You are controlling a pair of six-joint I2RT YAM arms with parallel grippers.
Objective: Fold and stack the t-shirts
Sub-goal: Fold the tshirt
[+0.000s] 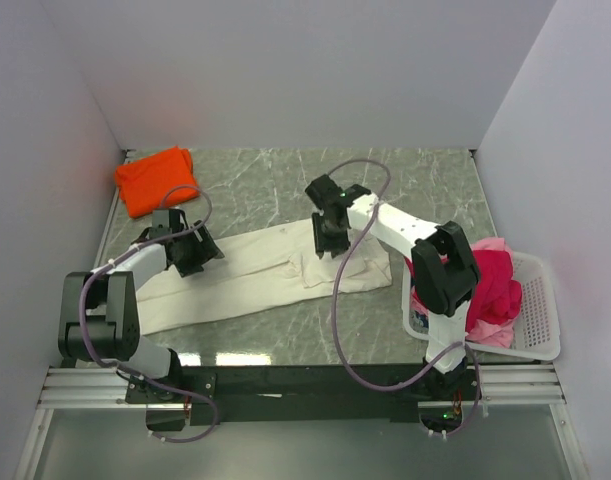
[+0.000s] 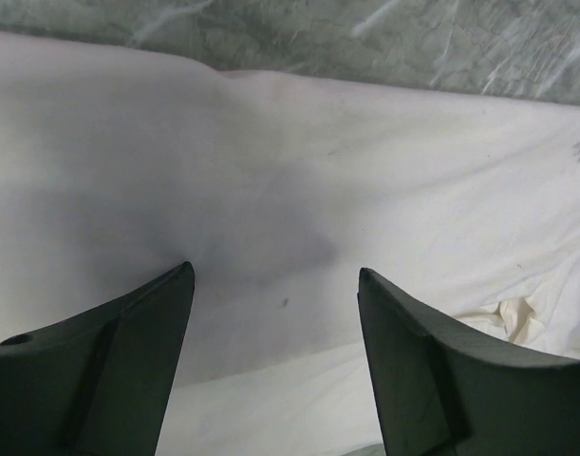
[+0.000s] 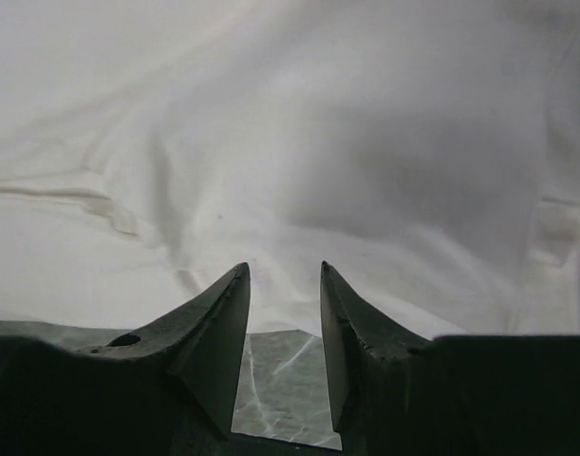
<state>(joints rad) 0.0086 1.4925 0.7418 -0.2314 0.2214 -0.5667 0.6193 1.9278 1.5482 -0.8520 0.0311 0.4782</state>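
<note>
Our left gripper (image 2: 275,275) and right gripper (image 3: 285,271) hover, jaws apart and empty, over the part-folded cream t-shirt (image 1: 255,270); the orange t-shirt (image 1: 156,180) lies folded, the crimson t-shirt (image 1: 490,280) waits.

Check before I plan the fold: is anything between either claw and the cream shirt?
Nothing visible. Both the left claw and right claw hang open right over the cream shirt; the orange shirt and basket lie well aside.

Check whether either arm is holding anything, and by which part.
Nothing is held: the left gripper and right gripper both hover open over the cream t-shirt, no cloth between their fingers.
</note>
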